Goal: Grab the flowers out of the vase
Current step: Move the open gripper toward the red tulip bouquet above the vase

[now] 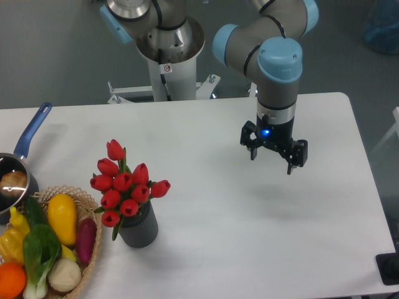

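Currently the flowers (124, 187) stand upright in the vase (138, 229) beside the basket (87, 265), while the claw (273, 156), fingers spread and holding nothing, hangs over the bench (218, 237) well apart from the vase; a careless grasp of the blooms likely tips the vase.

The arm reached down from the table's far side, wrist vertical, and its gripper (272, 157) hung above the tabletop with both fingers spread apart, holding nothing
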`<act>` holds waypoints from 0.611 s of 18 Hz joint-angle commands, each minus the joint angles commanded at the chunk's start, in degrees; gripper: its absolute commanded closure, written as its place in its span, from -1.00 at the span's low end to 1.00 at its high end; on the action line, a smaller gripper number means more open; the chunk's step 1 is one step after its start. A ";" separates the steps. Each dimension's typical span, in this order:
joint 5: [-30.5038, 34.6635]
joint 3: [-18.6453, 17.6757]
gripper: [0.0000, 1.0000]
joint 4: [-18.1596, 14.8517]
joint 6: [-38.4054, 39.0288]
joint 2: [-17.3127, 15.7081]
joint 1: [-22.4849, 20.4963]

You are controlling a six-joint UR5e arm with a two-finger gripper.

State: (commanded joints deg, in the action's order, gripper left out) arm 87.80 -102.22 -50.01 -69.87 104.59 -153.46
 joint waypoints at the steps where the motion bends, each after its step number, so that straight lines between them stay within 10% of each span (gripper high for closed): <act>1: 0.09 0.00 -1.00 0.00 0.00 0.00 0.09; 11: -0.18 -6.85 -1.00 0.17 0.52 -2.19 5.61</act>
State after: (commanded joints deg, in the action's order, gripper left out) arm 87.63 -109.07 -49.83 -69.35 102.40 -147.85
